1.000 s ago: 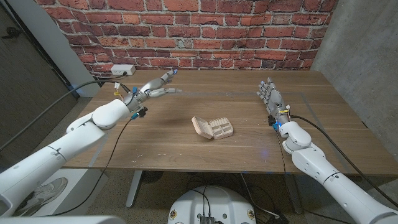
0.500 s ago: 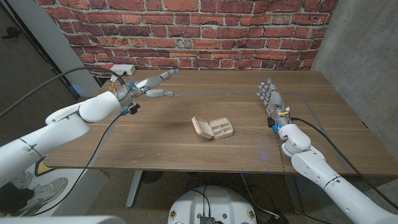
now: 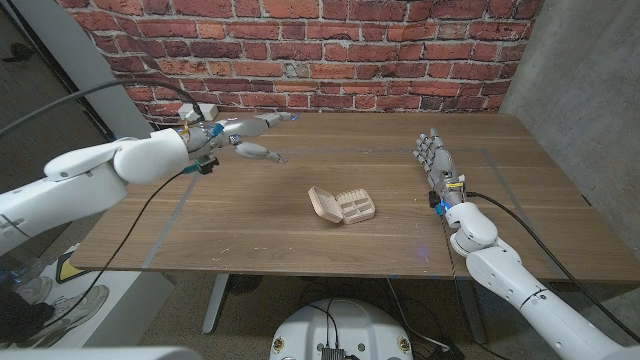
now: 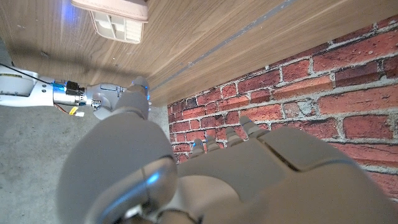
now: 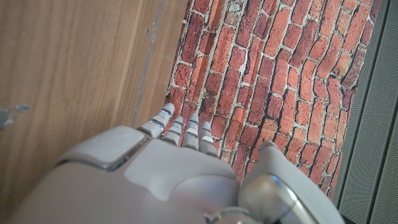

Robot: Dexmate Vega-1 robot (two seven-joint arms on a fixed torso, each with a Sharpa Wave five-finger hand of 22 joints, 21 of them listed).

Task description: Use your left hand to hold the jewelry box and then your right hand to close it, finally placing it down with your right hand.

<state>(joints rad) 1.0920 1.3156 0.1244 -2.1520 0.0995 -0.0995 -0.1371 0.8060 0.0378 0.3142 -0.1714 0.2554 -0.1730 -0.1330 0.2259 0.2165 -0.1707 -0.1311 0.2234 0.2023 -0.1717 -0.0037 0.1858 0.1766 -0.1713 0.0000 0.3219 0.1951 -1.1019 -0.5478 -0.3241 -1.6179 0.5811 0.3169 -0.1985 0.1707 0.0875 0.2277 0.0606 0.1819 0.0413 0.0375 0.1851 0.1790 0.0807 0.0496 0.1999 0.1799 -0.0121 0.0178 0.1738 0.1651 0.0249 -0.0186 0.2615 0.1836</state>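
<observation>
Lying open near the middle of the wooden table [image 3: 250, 235], the jewelry box [image 3: 341, 205] has its lid tipped back on the robot's left side and its tray of small compartments facing up. Nothing touches it; both hands are well apart from it.

On the robot's right, the right hand [image 3: 438, 161] is at the table's right part, fingers straight and close together, pointing toward the far edge, and it holds nothing. It is held above the wood, not touching it. A cable [image 3: 520, 215] runs back from its wrist across the table toward the near right edge. In the right wrist view the back of that hand [image 5: 168, 174] fills the lower part, with its fingertips [image 5: 180, 127] reaching toward the table's far edge and the brick wall [image 5: 261, 68].

Farther back on the robot's left, the left hand [image 3: 245, 137] hangs above the far left part of the table, fingers spread and stretched out toward the middle, thumb set below them, with nothing in its hold. The left wrist view looks over the back of that hand [image 4: 249, 174] and catches the open box [image 4: 118, 18] on the wood and the other arm's wrist [image 4: 68, 96] past it.

Behind the left hand a white power strip [image 3: 203, 110] lies at the table's far left corner. The brick wall [image 3: 330, 50] runs along behind the table.
</observation>
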